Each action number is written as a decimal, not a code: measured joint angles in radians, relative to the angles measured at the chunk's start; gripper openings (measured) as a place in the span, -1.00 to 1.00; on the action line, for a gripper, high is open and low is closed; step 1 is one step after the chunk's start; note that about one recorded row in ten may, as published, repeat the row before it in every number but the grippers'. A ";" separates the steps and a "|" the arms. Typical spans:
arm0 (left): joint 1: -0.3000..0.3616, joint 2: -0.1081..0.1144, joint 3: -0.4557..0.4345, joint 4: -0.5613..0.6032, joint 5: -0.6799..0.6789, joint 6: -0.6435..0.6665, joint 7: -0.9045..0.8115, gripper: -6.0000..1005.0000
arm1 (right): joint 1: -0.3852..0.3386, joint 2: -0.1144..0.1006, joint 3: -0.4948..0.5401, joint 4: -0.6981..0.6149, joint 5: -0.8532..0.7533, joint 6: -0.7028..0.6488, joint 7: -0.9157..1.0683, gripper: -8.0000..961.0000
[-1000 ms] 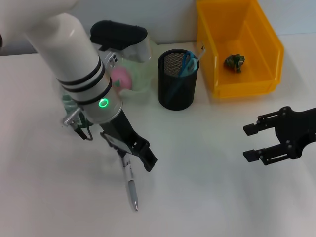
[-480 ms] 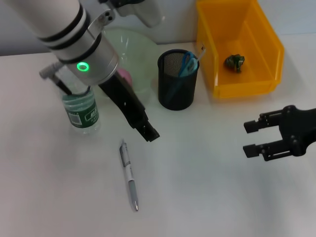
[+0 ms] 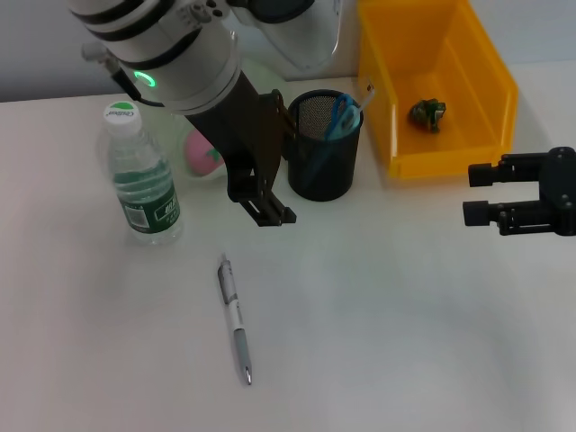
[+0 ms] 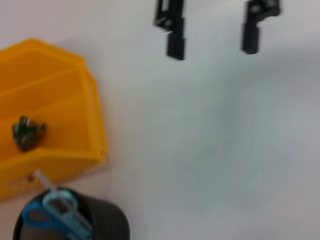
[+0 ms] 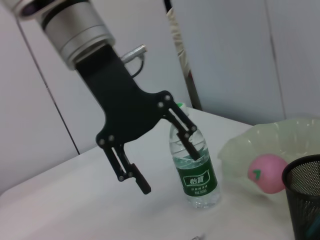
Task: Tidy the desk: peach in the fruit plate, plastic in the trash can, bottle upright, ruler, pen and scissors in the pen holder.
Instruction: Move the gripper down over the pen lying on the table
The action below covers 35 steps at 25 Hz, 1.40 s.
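Observation:
The pen (image 3: 236, 319) lies alone on the white desk, near the front. My left gripper (image 3: 273, 216) hangs open above the desk just left of the black mesh pen holder (image 3: 322, 148), empty and well clear of the pen. Seen from the right wrist, the left gripper (image 5: 169, 171) has its fingers spread. Blue scissors (image 3: 343, 115) stand in the holder beside a thin white stick (image 3: 367, 91). The bottle (image 3: 139, 175) stands upright at the left. The pink peach (image 3: 202, 155) rests in the pale fruit plate (image 5: 240, 145). Crumpled green plastic (image 3: 427, 112) lies in the yellow trash can (image 3: 490, 99). My right gripper (image 3: 477, 192) hovers open at the right.
The left arm's thick white forearm (image 3: 171, 45) crosses above the plate and hides most of it. The trash can stands close to the right of the pen holder. In the left wrist view the right gripper (image 4: 214, 45) shows beyond the trash can (image 4: 75, 130).
My left gripper has risen from beside the pen and swung back toward the pen holder, uncovering the bottle; the pen stayed put. The right gripper drifted back and to the right.

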 joint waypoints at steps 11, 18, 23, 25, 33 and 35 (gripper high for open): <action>-0.066 -0.002 -0.051 -0.049 -0.136 0.133 0.089 0.38 | -0.031 -0.061 0.010 -0.003 -0.062 -0.112 0.042 0.48; -0.082 -0.001 -0.080 -0.028 -0.249 0.222 0.300 0.55 | -0.025 -0.089 0.013 0.005 -0.069 -0.162 0.064 0.48; -0.067 0.000 -0.059 -0.029 -0.230 0.195 0.607 0.61 | 0.013 -0.103 0.013 0.037 -0.064 -0.155 0.077 0.48; -0.068 -0.004 0.000 -0.050 -0.158 0.161 0.685 0.61 | 0.028 -0.112 0.016 0.065 -0.054 -0.139 0.071 0.48; -0.020 -0.005 0.160 -0.037 -0.033 0.090 0.837 0.60 | 0.073 -0.147 0.004 0.131 -0.098 -0.119 0.094 0.48; -0.002 -0.005 0.179 -0.041 -0.009 0.088 0.897 0.60 | 0.073 -0.148 0.000 0.133 -0.099 -0.127 0.104 0.48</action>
